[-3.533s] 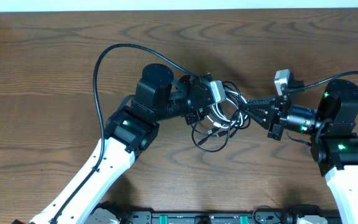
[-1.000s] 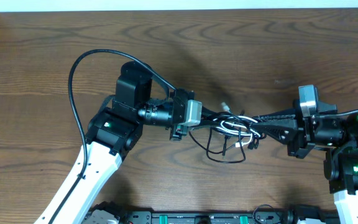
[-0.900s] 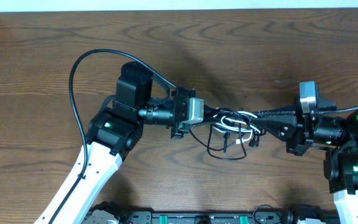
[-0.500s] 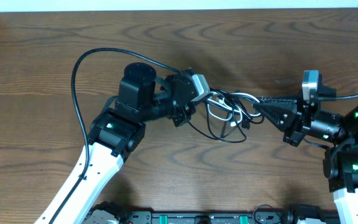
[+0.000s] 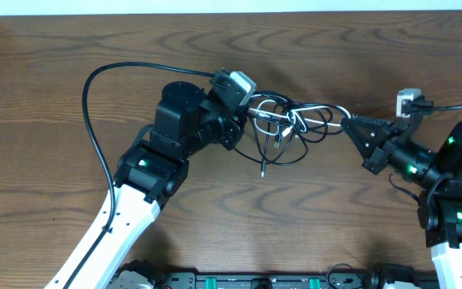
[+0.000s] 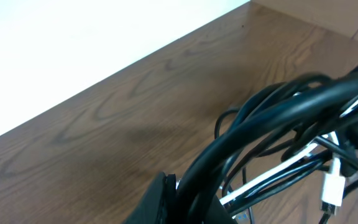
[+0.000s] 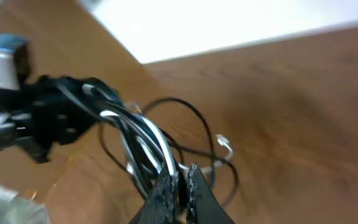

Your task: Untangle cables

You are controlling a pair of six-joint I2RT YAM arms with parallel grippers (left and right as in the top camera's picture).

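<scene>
The cables (image 5: 292, 120), a black knot with one white strand, hang stretched above the table (image 5: 46, 48) between both grippers. Single cords blur together in the wrist views. The left gripper (image 5: 245, 112), its fingertips hidden under its camera, is clamped on one side, and the right gripper (image 5: 349, 125) pinches the other.

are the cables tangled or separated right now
Tangled: the cables form one bunch of crossing black and white loops, stretched between the left gripper and the right gripper, both shut on it.
</scene>
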